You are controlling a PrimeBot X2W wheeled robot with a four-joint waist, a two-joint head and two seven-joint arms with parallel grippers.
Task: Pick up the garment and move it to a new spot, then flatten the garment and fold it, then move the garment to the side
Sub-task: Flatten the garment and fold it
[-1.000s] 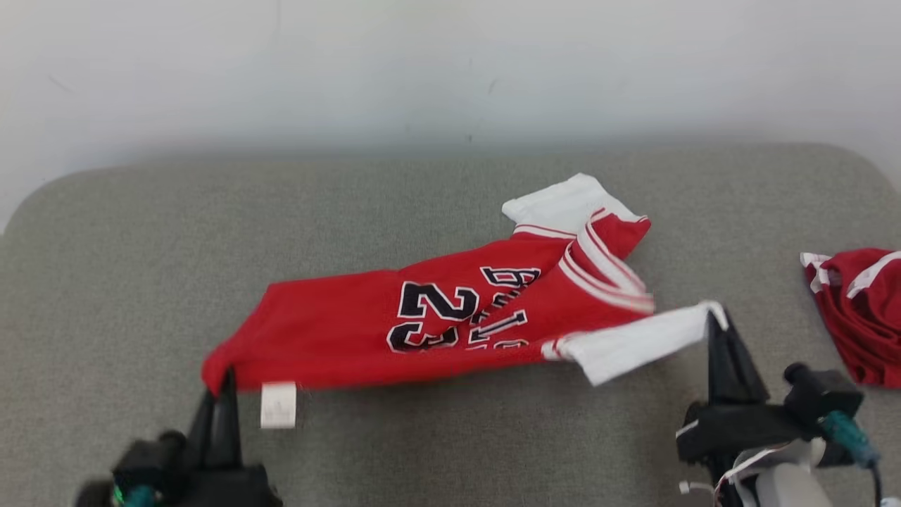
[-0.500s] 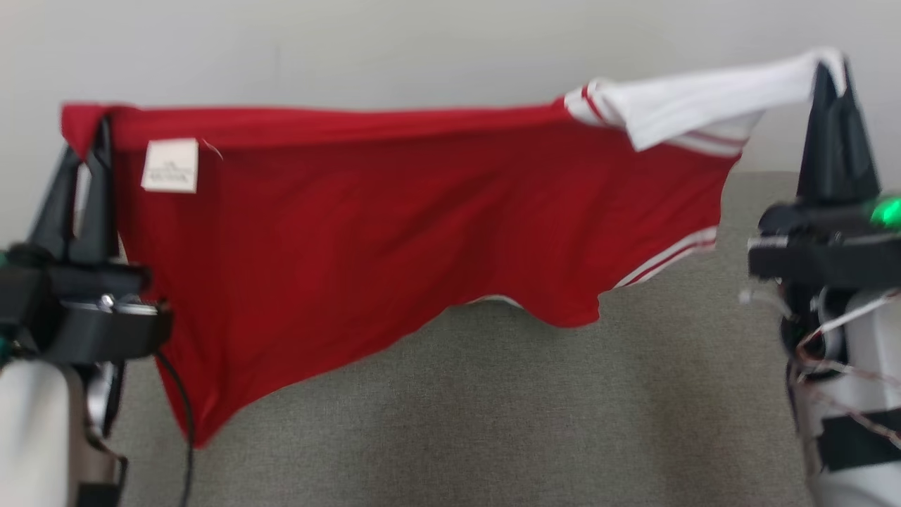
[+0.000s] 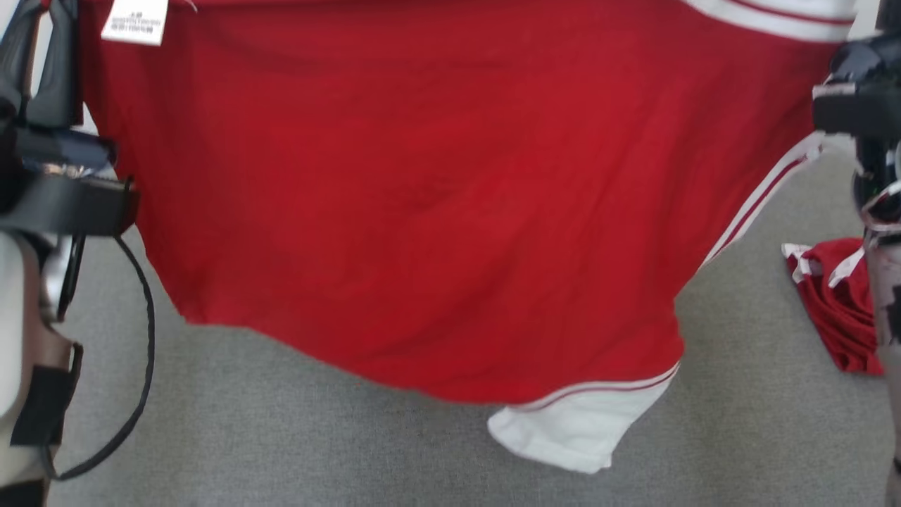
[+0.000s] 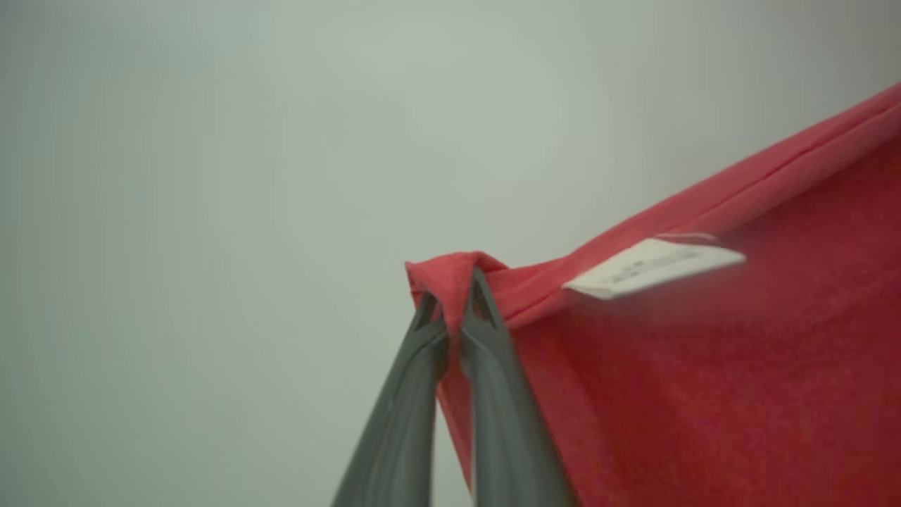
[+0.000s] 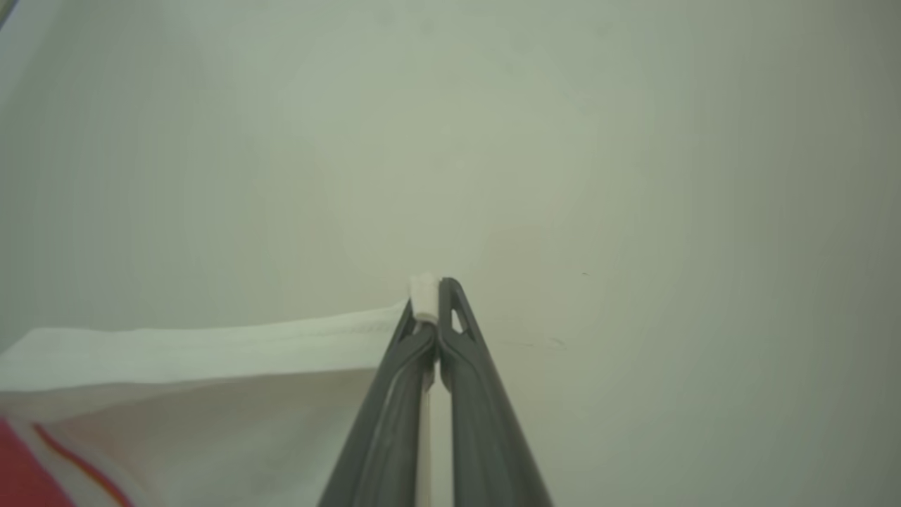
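The garment [image 3: 436, 197], a red jersey with white striped sleeves, hangs spread in the air between my two grippers. Its plain red side faces the head view. In the left wrist view my left gripper [image 4: 454, 299] is shut on a bunched red hem corner, beside a white label [image 4: 654, 266]. In the right wrist view my right gripper [image 5: 431, 303] is shut on the tip of a white sleeve [image 5: 197, 352]. The other white sleeve [image 3: 570, 429] dangles lowest, just above the grey surface [image 3: 317, 451].
A second red and white piece of clothing [image 3: 838, 310] lies crumpled on the grey surface at the right. A pale wall stands behind. A black cable [image 3: 137, 366] loops from my left arm at the lower left.
Both grippers have lifted the garment off the grey surface and raised it high. It now hangs spread, and its upper edge has left the top of the head view.
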